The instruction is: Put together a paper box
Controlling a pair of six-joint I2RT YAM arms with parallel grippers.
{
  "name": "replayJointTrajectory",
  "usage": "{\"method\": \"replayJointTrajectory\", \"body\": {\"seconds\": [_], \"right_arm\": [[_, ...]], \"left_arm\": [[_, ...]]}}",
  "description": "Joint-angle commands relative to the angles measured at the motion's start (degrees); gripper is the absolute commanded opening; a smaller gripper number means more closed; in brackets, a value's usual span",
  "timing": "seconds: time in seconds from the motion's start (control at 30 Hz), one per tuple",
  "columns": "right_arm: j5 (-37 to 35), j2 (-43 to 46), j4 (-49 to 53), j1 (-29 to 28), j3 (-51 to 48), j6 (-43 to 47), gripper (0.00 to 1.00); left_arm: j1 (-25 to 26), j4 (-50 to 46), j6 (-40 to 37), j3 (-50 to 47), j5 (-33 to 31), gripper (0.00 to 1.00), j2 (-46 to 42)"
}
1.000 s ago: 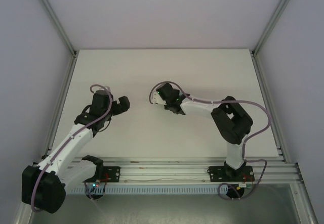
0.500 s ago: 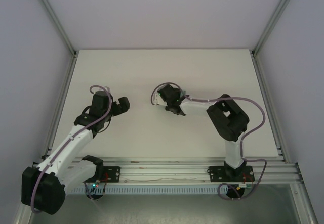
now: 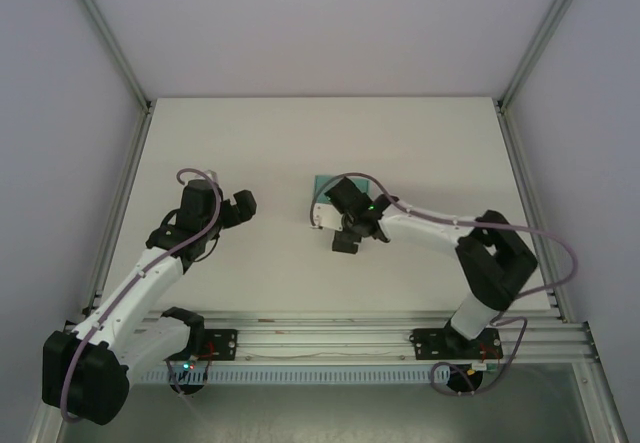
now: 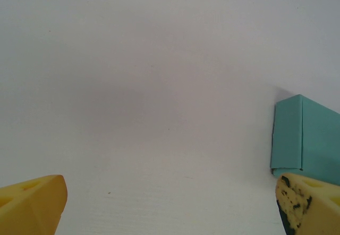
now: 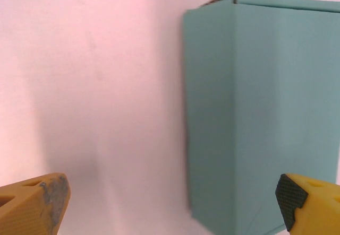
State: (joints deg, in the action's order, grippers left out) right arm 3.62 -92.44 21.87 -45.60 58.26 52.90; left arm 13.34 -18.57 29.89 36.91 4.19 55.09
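The paper box (image 3: 325,181) is a small teal-green folded box lying flat on the white table (image 3: 420,143); a corner of it shows just beyond the right wrist. My right gripper (image 3: 336,200) hovers at its near edge. In the right wrist view the paper box (image 5: 260,113) lies ahead, and the right gripper (image 5: 172,206) stands open and apart from it. My left gripper (image 3: 240,206) is open off to the left. Its wrist view has the paper box (image 4: 305,139) at the right edge, beyond the right yellow fingertip (image 4: 311,203), with nothing between the jaws of the left gripper (image 4: 170,208).
Aluminium frame posts (image 3: 110,53) and grey walls border the table on the left, right and back. The rail (image 3: 330,338) carrying both arm bases runs along the near edge.
My right gripper has opened wide and let go of the paper box, which now shows on the table. The right arm's elbow swung to the right. The left arm has not moved.
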Motion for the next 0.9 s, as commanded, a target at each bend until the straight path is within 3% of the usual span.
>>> {"method": "replayJointTrajectory", "body": {"seconds": [0.0,0.13,0.23,0.33,0.43,0.5,0.57,0.67,0.87], "right_arm": [[7.3,8.1,3.1,-0.2,-1.5,-4.7,1.0],[6.0,18.7,-2.9,0.4,-4.9,-10.1,1.0],[3.7,24.7,-6.6,3.5,-5.0,-19.2,1.0],[0.0,28.8,-11.4,10.1,-5.7,-30.8,1.0],[-8.6,31.8,-18.4,17.9,-8.9,-42.2,1.0],[-6.5,33.3,-19.3,24.8,-11.1,-47.5,1.0],[-0.2,34.3,-22.0,31.1,-15.2,-47.8,1.0],[-3.6,33.7,-31.5,35.9,-23.2,-47.1,1.0],[1.4,26.7,-50.8,43.7,-33.7,-50.3,1.0]], "left_arm": [[-0.4,1.7,-1.8,0.2,-0.3,1.0,-0.2],[-0.4,1.9,-3.7,1.9,-1.3,1.0,-0.4],[-0.3,2.6,-6.2,3.0,-3.6,1.0,-0.5],[-0.4,7.9,-10.3,1.5,-8.9,1.0,-0.9],[-0.6,15.9,-13.1,-2.2,-20.0,1.0,-0.5],[-2.1,19.5,-14.9,-3.6,-23.5,1.0,0.9],[-4.5,23.5,-16.6,-4.7,-23.9,1.0,3.3],[-6.1,35.3,-20.7,-8.7,-28.2,1.0,7.5],[-11.3,57.8,-26.2,-17.4,-24.1,1.0,15.9]]}}
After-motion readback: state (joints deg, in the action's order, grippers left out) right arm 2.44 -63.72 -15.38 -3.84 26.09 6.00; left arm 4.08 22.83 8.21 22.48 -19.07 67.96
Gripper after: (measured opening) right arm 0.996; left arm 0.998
